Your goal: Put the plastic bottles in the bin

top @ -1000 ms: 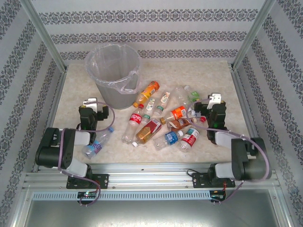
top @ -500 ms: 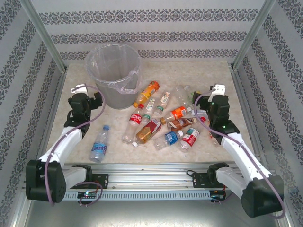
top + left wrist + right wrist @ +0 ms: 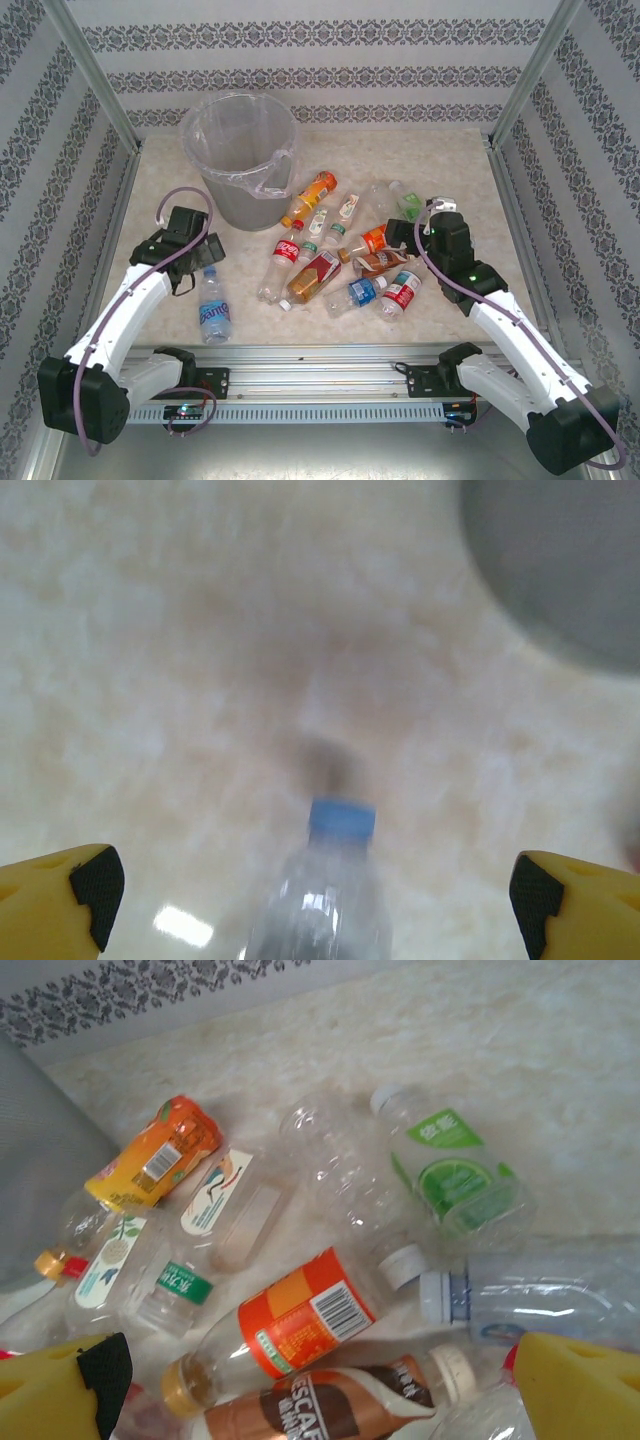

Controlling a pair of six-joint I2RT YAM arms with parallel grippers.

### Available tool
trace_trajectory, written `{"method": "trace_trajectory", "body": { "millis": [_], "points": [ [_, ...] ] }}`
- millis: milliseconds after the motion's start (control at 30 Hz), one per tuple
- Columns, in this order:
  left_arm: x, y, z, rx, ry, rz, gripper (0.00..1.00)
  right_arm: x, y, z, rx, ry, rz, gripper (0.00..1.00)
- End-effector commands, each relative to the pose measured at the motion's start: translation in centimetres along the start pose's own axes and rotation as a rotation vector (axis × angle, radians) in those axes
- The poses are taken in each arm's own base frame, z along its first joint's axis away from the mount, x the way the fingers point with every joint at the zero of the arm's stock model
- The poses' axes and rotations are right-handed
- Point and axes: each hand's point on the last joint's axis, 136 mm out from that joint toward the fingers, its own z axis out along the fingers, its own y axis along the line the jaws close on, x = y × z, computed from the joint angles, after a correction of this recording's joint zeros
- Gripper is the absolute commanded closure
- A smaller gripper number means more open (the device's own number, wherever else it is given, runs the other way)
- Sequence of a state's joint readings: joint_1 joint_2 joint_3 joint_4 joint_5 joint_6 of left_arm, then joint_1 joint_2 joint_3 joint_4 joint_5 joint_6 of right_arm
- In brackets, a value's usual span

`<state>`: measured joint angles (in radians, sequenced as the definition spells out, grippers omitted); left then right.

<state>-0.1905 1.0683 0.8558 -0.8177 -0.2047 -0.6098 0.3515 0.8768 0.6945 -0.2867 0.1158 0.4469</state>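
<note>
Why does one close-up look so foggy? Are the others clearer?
Left wrist view: hazy throughout, blue-capped bottle and grey bin soft-edged, one glare spot on the table. Right wrist view: crisper, the orange-labelled bottle shows its barcode. Top view: even light, faint shadows.

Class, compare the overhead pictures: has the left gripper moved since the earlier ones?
Yes. Judged against the bin, the left gripper has come back toward the near edge of the table, ending above the blue-capped bottle.

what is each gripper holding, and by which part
Nothing is held. The left gripper is open, clear of the blue-capped bottle; the right gripper is open too.
</note>
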Motion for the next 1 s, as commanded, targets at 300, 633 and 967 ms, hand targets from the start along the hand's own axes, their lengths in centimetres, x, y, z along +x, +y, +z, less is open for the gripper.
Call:
{"method": "trace_trajectory", "body": {
  "millis": [300,633,967],
  "points": [
    [12.3,1.7,-1.1,-0.091,0.397,-0.136,0.03,2.5,2.1,-2.0,-0.136,0.076,0.052,0.02],
    [14.5,-0.1,0.6,0.006,0.45,-0.218,0.09,3.2,1.4,-2.7,-0.118,0.077,0.041,0.02],
    [15.3,-1.0,2.0,0.035,0.483,-0.209,0.14,3.8,1.0,-2.6,-0.104,0.087,0.04,0.02]
  ]
}}
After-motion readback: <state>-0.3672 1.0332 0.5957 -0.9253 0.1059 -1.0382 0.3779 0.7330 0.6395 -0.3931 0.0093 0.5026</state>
